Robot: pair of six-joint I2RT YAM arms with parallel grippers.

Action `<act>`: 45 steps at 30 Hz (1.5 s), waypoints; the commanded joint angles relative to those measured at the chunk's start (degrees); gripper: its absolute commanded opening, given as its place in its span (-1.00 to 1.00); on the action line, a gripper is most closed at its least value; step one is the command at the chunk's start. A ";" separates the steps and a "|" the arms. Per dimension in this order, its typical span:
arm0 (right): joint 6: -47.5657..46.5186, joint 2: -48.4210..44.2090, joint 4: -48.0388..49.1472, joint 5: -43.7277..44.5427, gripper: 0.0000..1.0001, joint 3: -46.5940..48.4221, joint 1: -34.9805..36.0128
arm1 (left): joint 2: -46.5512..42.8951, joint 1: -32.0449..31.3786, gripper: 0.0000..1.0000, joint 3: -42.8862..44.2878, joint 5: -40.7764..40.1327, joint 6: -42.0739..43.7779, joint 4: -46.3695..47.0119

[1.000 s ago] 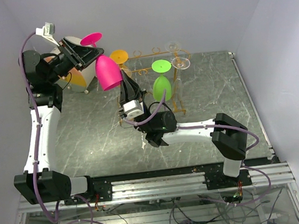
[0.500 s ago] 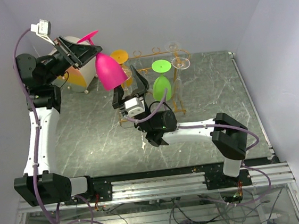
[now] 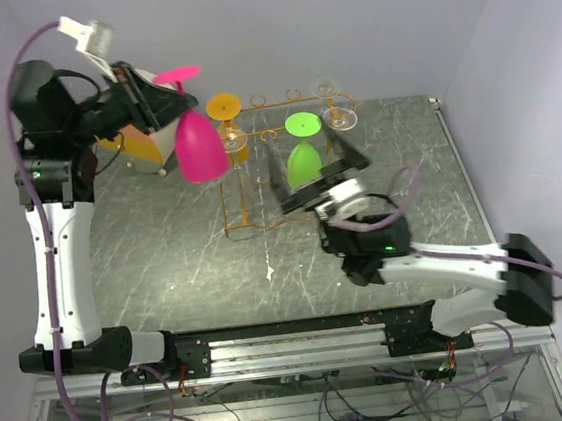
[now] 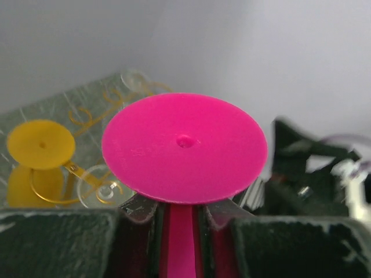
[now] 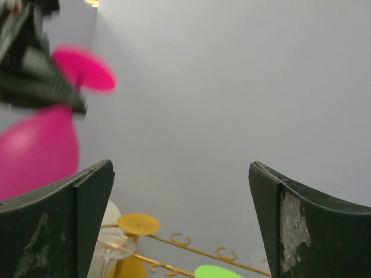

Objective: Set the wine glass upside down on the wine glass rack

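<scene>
A pink wine glass (image 3: 199, 147) hangs upside down above the table's back left, its foot (image 4: 184, 147) uppermost. My left gripper (image 3: 156, 98) is shut on its stem (image 4: 182, 237), just under the foot. The orange-gold wine glass rack (image 3: 262, 222) stands to the right of it, its top rail (image 5: 197, 252) lined with small loops. My right gripper (image 3: 302, 148) is open and empty in front of the rack, near a green glass. In the right wrist view the pink wine glass (image 5: 37, 150) is up and to the left of the open gripper (image 5: 181, 168).
On the rack hang a yellow glass (image 3: 224, 107), a green glass (image 3: 303, 164) and a clear glass (image 3: 340, 117), all upside down. A white and orange object (image 3: 141, 143) sits at the back left behind the left gripper. The table is dark marble (image 3: 165, 253).
My right gripper has gone from shut to wide open and has swung right, away from the pink glass. My left arm has lifted and shifted slightly left with the glass.
</scene>
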 commanded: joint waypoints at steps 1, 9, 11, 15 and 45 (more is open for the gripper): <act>10.61 -15.18 -15.85 3.54 1.00 -0.47 -0.12 | -0.41 -9.16 -0.87 0.69 -8.97 19.97 -20.54; 22.60 -27.13 -54.48 13.13 1.00 10.55 -0.14 | -4.18 -28.34 -0.87 -13.27 -27.21 24.61 -13.64; 25.10 -28.25 -57.65 13.82 1.00 11.04 -0.14 | -5.39 -32.31 -0.86 -17.43 -30.29 24.69 -9.34; 29.05 -31.15 -56.98 14.66 1.00 8.39 -0.11 | -5.15 -34.72 -0.86 -22.27 -34.38 23.42 -3.57; 31.52 -47.24 -62.97 17.91 1.00 -0.96 -0.13 | 1.65 -35.65 -0.86 -30.40 -43.50 19.52 16.87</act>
